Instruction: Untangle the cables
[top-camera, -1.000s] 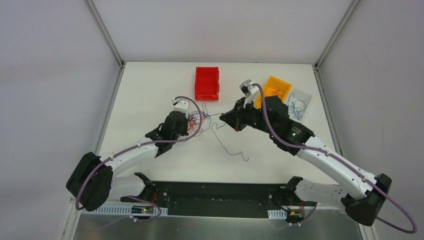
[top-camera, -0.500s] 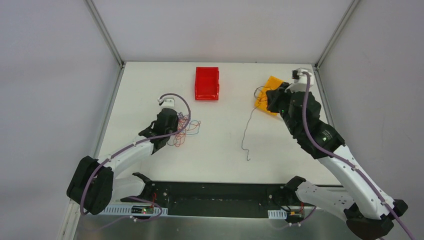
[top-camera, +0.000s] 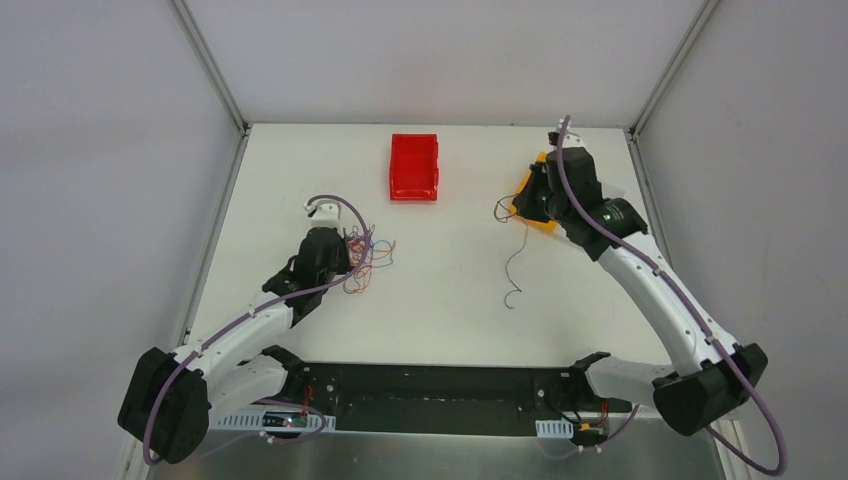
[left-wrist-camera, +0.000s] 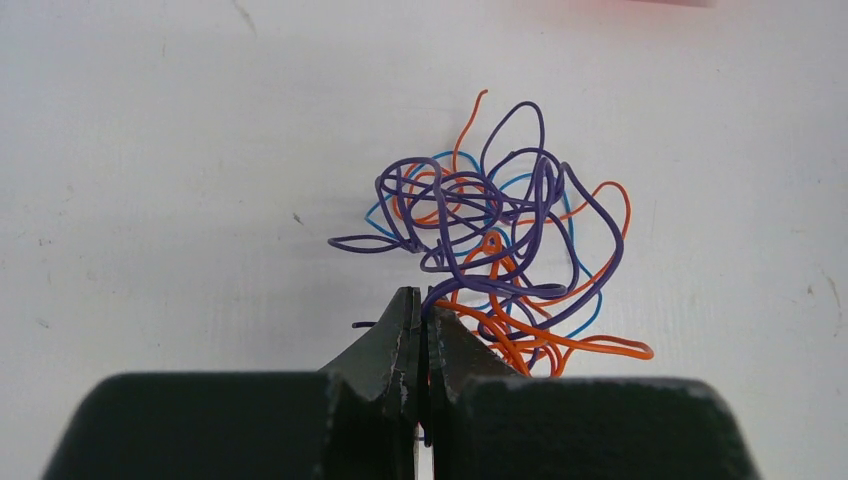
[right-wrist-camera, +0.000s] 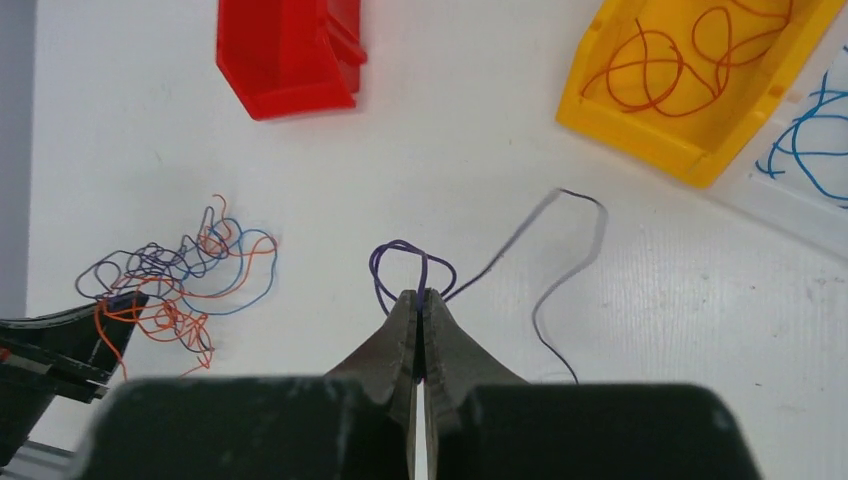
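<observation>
The cables are a knot of orange, blue and purple wires (top-camera: 370, 255) on the left half of the white table (top-camera: 450, 300). My left gripper (top-camera: 347, 247) is shut at the knot's near edge, with a purple strand of the tangle (left-wrist-camera: 490, 230) running in between its jaws (left-wrist-camera: 422, 302). My right gripper (top-camera: 517, 207) is up by the yellow bin (top-camera: 524, 190) and shut on a single dark purple cable (top-camera: 514, 270). A loop of that cable (right-wrist-camera: 410, 262) stands above the right gripper's tips (right-wrist-camera: 420, 297). Its free end trails onto the table, apart from the knot (right-wrist-camera: 180, 275).
A red bin (top-camera: 414, 166) stands at the back centre. The yellow bin (right-wrist-camera: 640, 130) holds orange wires (right-wrist-camera: 680, 70). Beside it on the right lie blue wires (right-wrist-camera: 810, 150) on a clear tray. The black base bar (top-camera: 440, 385) runs along the near edge.
The right gripper carried the single purple cable from the centre out to the yellow bin, free of the knot. The left gripper closed on the tangle and drew it a little left.
</observation>
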